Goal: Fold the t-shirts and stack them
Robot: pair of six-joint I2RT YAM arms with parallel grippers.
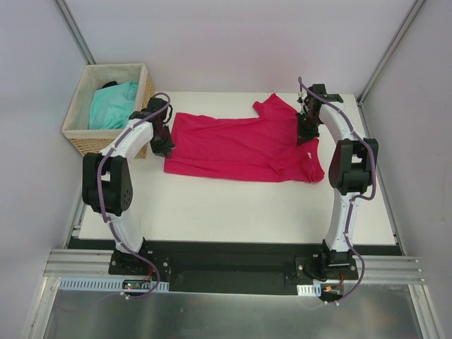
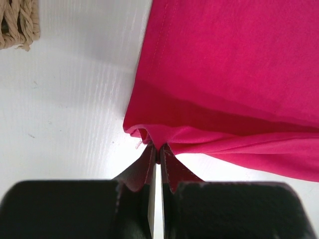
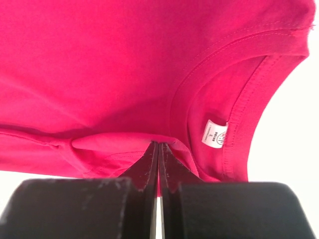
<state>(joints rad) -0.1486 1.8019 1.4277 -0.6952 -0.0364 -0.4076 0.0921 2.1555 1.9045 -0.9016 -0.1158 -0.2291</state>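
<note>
Your crimson-pink t-shirt (image 1: 240,145) lies spread across the far half of the worktop (image 1: 233,212), and open worktop shows along its whole near edge. Your left fingers (image 2: 144,169) are pinched on its corner hem, close to the wicker basket (image 1: 78,131). Your right fingers (image 3: 149,167) are clamped on a fold beside the collar. The turquoise t-shirt (image 1: 113,104) sits in the basket, seemingly bunched

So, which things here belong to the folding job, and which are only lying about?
Job:
- crimson-pink t-shirt, laid out
- turquoise t-shirt, bundled up

Lying about:
- wicker basket, holding the turquoise one
- white table under the pink one
</note>
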